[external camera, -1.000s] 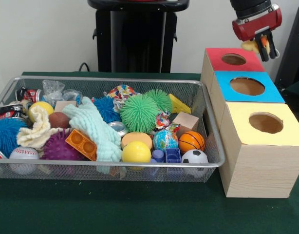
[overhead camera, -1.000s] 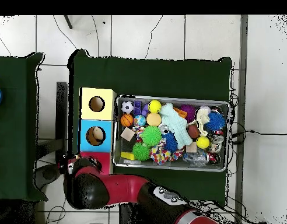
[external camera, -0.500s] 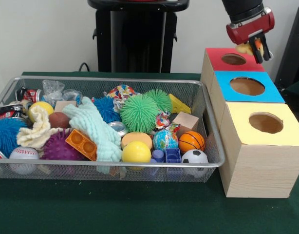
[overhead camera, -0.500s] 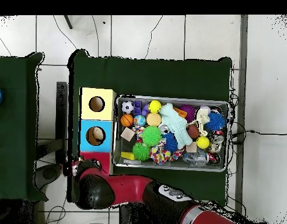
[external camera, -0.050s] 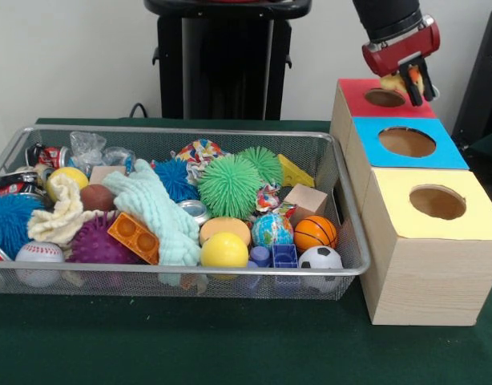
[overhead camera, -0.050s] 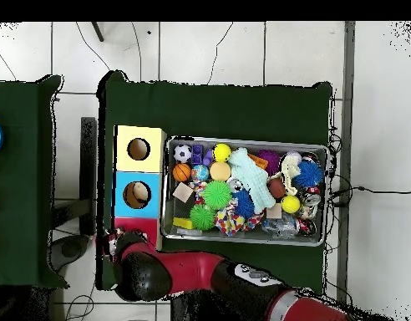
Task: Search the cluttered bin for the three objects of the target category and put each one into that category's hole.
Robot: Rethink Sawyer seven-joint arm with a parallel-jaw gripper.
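Your pincer (external camera, -0.050s: 407, 79) grips a small yellow-orange toy (external camera, -0.050s: 397, 79) | it hangs just above the red-topped wooden box's hole (external camera, -0.050s: 385, 98), likely for dropping | wire-mesh bin (external camera, -0.050s: 190, 282) well aside.

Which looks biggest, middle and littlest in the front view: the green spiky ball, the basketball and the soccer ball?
1. Green spiky ball, clearly the biggest.
2. and 3. Basketball and soccer ball look about alike. The soccer ball sits nearer the camera and is partly hidden by the bin's rim, so I won't rank them.
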